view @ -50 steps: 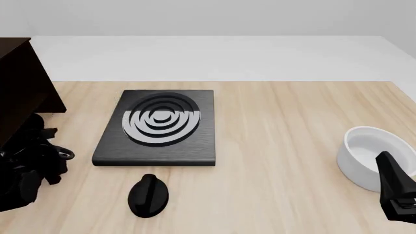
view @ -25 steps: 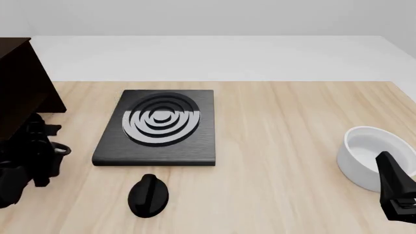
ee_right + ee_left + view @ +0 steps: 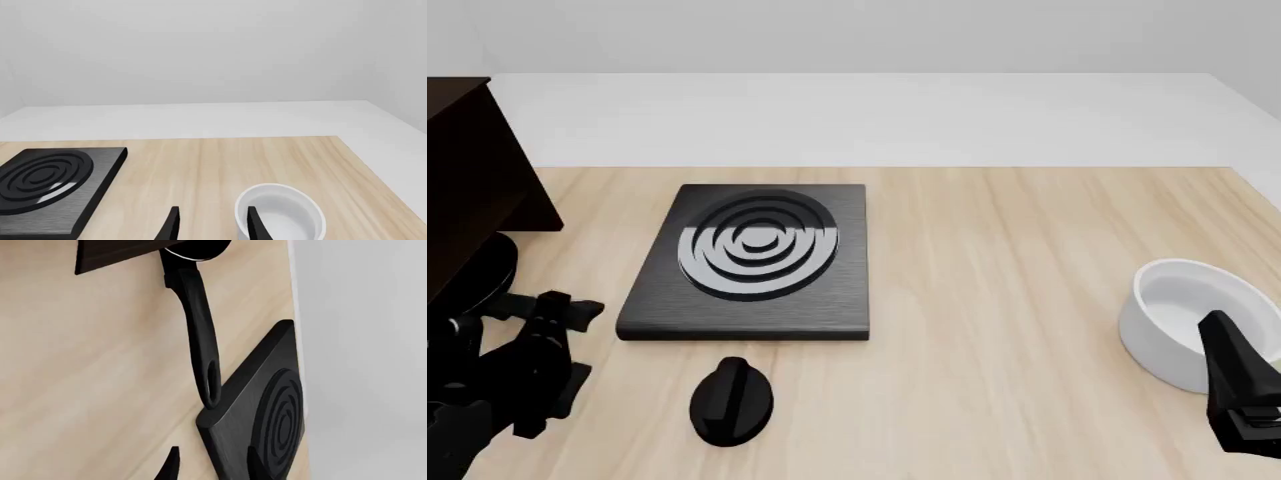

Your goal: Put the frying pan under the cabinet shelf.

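Fingertips of the left gripper (image 3: 208,469) show at the near edge of its wrist view, spread apart with nothing between them, and just past them lies the stove plate (image 3: 261,410) on the table (image 3: 93,365). Beyond that the frying pan (image 3: 197,325) stretches its long straight handle back toward the gripper, while its bowl sits tucked beneath the cabinet shelf (image 3: 117,252), so the pan appears already in place. Judging by its look, the pan is rigid, fairly heavy at the bowl end and glossy enough to slip; the slim handle, with its hanging slot near the tip, is the sensible place to grip. Most of the bowl is hidden by the dark board, and from the front the pan is barely separable from the black left arm. Farther right, the right gripper (image 3: 210,224) hangs open near the white bowl (image 3: 283,212).
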`<state>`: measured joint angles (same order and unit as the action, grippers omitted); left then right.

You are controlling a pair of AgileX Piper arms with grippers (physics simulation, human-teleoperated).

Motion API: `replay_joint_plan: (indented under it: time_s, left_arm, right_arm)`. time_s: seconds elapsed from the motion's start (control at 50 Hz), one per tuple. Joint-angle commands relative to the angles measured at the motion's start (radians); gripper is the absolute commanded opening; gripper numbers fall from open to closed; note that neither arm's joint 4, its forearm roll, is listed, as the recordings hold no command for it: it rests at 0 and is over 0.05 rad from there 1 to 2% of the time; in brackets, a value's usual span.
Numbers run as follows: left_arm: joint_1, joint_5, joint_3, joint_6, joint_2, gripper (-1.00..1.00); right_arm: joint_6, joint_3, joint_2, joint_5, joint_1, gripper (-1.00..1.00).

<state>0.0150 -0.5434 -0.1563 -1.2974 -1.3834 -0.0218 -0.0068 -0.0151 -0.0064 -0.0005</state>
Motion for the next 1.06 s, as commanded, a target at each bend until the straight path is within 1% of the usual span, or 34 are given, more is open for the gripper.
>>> replay_joint_plan:
  time_s: [0.02, 0.1, 0.12, 0.14, 0.2, 0.24, 0.26, 0.28, 0.3, 0.32, 0.34, 0.38, 0.5, 0.52, 0.54, 0.56, 0.6, 0.62, 0.66, 0.68, 0.7, 0.72, 0.76, 0.78, 0.8, 0.82, 0.86, 0.88, 0.9, 0.92, 0.94, 0.96, 1.0, 1.06]
  left_arm:
    - [-0.032, 0.127, 0.027, 0.1, 0.107, 1.0]
    - [-0.043, 0.175, 0.04, 0.122, 0.165, 1.0]
    - [-0.017, 0.255, 0.026, 0.189, 0.195, 1.0]
    - [-0.017, 0.259, 0.025, 0.189, 0.199, 1.0]
    - [-0.019, 0.389, 0.041, 0.207, 0.373, 1.0]
    - [-0.019, 0.395, 0.04, 0.207, 0.378, 1.0]
    - [0.043, 0.491, -0.01, 0.286, 0.487, 1.0]
    - [0.043, 0.498, -0.011, 0.286, 0.493, 1.0]
    - [0.026, 0.556, -0.017, 0.326, 0.547, 1.0]
    - [0.026, 0.559, -0.018, 0.326, 0.55, 1.0]
    - [-0.019, 0.593, -0.011, 0.367, 0.602, 1.0]
    - [-0.019, 0.595, -0.011, 0.367, 0.605, 1.0]
    - [-0.116, 0.623, 0.092, 0.41, 0.737, 1.0]
    - [-0.055, 0.631, 0.087, 0.468, 0.766, 1.0]
    - [-0.055, 0.633, 0.087, 0.468, 0.768, 1.0]
    - [-0.05, 0.653, 0.074, 0.551, 0.835, 1.0]
    - [-0.05, 0.657, 0.074, 0.551, 0.839, 1.0]
    - [-0.02, 0.694, 0.048, 0.632, 0.907, 1.0]
    - [-0.02, 0.699, 0.048, 0.632, 0.911, 1.0]
    - [-0.005, 0.745, 0.019, 0.741, 1.034, 1.0]
    - [-0.005, 0.751, 0.019, 0.741, 1.04, 1.0]
    - [-0.08, 0.824, 0.025, 0.744, 1.267, 1.0]
    - [-0.08, 0.835, 0.025, 0.744, 1.278, 1.0]
    - [-0.079, 0.83, 0.07, 0.738, 1.383, 1.0]
    - [-0.079, 0.828, 0.071, 0.738, 1.382, 1.0]
    - [-0.031, 0.817, 0.15, 0.685, 1.367, 1.0]
    - [-0.031, 0.813, 0.151, 0.685, 1.365, 1.0]
    - [-0.014, 0.784, 0.063, 0.9, 1.383, 1.0]
    - [-0.014, 0.785, 0.062, 0.9, 1.383, 1.0]
    - [0.003, 0.73, -0.018, 1.101, 1.383, 1.0]
    - [0.003, 0.73, -0.019, 1.101, 1.383, 1.0]
    - [-0.017, 0.684, -0.035, 1.149, 1.383, 1.0]
    - [-0.054, 0.659, -0.025, 1.136, 1.383, 1.0]
    - [-0.028, 0.648, 0.008, 1.113, 1.383, 1.0]
  right_arm:
    - [0.0, 0.0, 0.001, 0.0, 0.0, 1.0]
    - [0.0, 0.0, 0.0, 0.0, 0.0, 1.0]
    - [0.0, 0.0, 0.0, 0.0, 0.0, 1.0]
    - [0.0, 0.0, 0.0, 0.0, 0.0, 1.0]
    - [0.0, 0.0, -0.001, 0.0, 0.0, 1.0]
    - [0.0, 0.0, 0.0, 0.0, 0.0, 1.0]
    - [0.0, 0.0, 0.0, 0.0, 0.0, 1.0]
    - [0.0, 0.0, 0.0, 0.0, 0.0, 1.0]
    - [0.0, 0.0, 0.001, 0.0, 0.001, 1.0]
    - [0.0, 0.0, 0.001, 0.0, 0.001, 1.0]
    - [0.0, 0.0, 0.0, 0.0, 0.0, 1.0]
    - [0.0, 0.0, 0.0, 0.0, 0.0, 1.0]
    - [0.0, 0.0, 0.0, 0.0, 0.0, 1.0]
    - [0.0, 0.0, 0.0, 0.0, 0.0, 1.0]
    - [0.0, 0.0, 0.0, 0.0, 0.0, 1.0]
    - [0.0, 0.0, 0.0, 0.0, 0.0, 1.0]
    - [0.0, 0.0, 0.0, 0.0, 0.0, 1.0]
    - [0.0, 0.0, 0.001, 0.0, 0.001, 1.0]
    - [0.0, 0.0, 0.001, 0.0, 0.001, 1.0]
    - [-0.001, 0.0, 0.001, 0.0, -0.001, 1.0]
    - [-0.001, 0.0, 0.001, 0.0, -0.001, 1.0]
    - [0.0, 0.0, 0.0, 0.0, 0.0, 1.0]
    - [0.0, 0.0, 0.0, 0.0, 0.0, 1.0]
    - [0.0, 0.0, 0.0, 0.0, 0.0, 1.0]
    - [0.0, 0.0, 0.0, 0.0, 0.0, 1.0]
    - [0.0, 0.0, 0.0, 0.0, 0.0, 1.0]
    - [0.0, 0.0, 0.0, 0.0, 0.0, 1.0]
    - [0.0, 0.0, 0.0, 0.0, 0.0, 1.0]
    - [0.0, 0.0, 0.0, 0.0, 0.0, 1.0]
    - [0.001, 0.0, 0.0, 0.0, 0.0, 1.0]
    - [0.001, 0.0, 0.0, 0.0, 0.0, 1.0]
    - [0.0, 0.0, -0.001, 0.0, 0.0, 1.0]
    - [-0.001, 0.0, -0.002, -0.001, 0.0, 1.0]
    - [0.0, 0.0, 0.0, 0.0, 0.0, 1.0]
